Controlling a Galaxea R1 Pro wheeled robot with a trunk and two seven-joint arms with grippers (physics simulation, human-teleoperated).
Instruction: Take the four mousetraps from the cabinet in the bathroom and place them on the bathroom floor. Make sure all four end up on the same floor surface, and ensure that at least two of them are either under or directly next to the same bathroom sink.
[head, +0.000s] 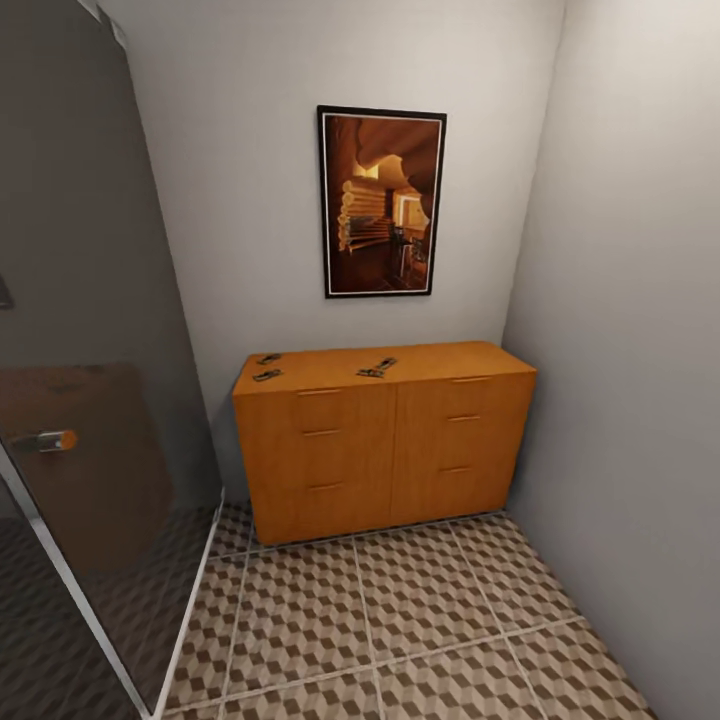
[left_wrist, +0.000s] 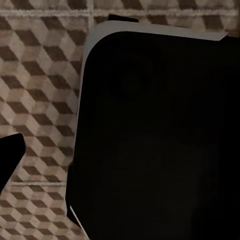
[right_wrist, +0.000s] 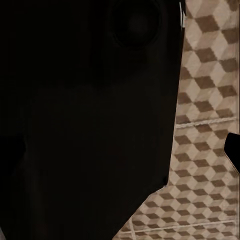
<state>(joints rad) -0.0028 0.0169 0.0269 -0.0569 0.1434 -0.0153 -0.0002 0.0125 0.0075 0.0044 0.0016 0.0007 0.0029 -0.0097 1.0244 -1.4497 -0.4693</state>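
The low orange-brown wooden cabinet (head: 385, 440) stands against the grey back wall on the cube-patterned brown-and-beige tiled floor (head: 400, 630). Small flat dark grey mousetraps with wire parts lie on its top: two near the left edge (head: 267, 367), others mid-top (head: 378, 368). Whether either gripper is spread or closed cannot be told.

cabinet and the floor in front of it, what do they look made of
The cabinet looks like orange-brown wood or wood veneer with a smooth satin finish: an even, warm tone and flat drawer fronts. The floor looks like ceramic tile: large squares with pale grout lines and a printed cube pattern.
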